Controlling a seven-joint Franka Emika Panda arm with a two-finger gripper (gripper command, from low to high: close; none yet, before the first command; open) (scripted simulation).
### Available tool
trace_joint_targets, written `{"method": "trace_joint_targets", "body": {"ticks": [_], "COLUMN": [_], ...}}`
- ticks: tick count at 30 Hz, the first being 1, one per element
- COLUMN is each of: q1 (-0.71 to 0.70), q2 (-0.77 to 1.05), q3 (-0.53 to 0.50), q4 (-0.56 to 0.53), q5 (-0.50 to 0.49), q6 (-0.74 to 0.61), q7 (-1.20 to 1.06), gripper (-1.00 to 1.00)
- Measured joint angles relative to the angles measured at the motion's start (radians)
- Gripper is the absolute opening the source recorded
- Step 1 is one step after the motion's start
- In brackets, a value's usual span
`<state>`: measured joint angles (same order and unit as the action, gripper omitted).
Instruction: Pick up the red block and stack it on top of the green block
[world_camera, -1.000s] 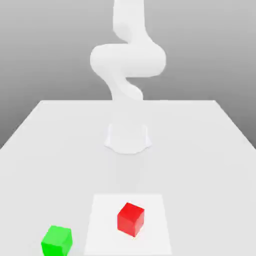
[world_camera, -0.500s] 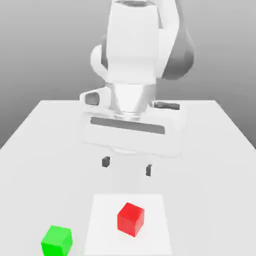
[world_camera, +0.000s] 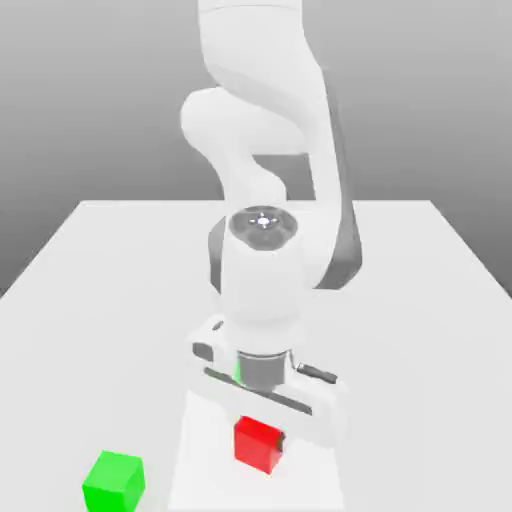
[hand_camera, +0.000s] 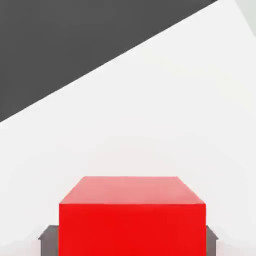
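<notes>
Red block (world_camera: 258, 444) sits on the paler square patch (world_camera: 200, 440) of the white table (world_camera: 90, 290), with the gripper (world_camera: 262, 440) lowered over it and its jaws shut against the cube's sides, judging by the dark pads (hand_camera: 49, 239) flanking it in the hand view. That grip suits a straight lift. Green block (world_camera: 113, 481) waits apart, toward the exterior view's left. The hand's body hides the red cube's top and most of the fingers.
</notes>
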<state>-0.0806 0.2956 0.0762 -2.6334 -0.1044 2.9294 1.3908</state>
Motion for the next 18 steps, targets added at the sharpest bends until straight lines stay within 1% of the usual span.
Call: {"method": "trace_joint_targets", "body": {"ticks": [2,8,18], "q1": [-0.001,-0.027,-0.173], "q2": [-0.002,-0.183,-0.151], "q3": [0.001,0.035,-0.021], "q4": [0.0,-0.023,0.137], "q5": [0.0,0.069,0.1], "q6": [-0.002,-0.161,-0.294], "q7": [0.001,-0.063,-0.431], "gripper": [-1.0,-1.0,-1.0]}}
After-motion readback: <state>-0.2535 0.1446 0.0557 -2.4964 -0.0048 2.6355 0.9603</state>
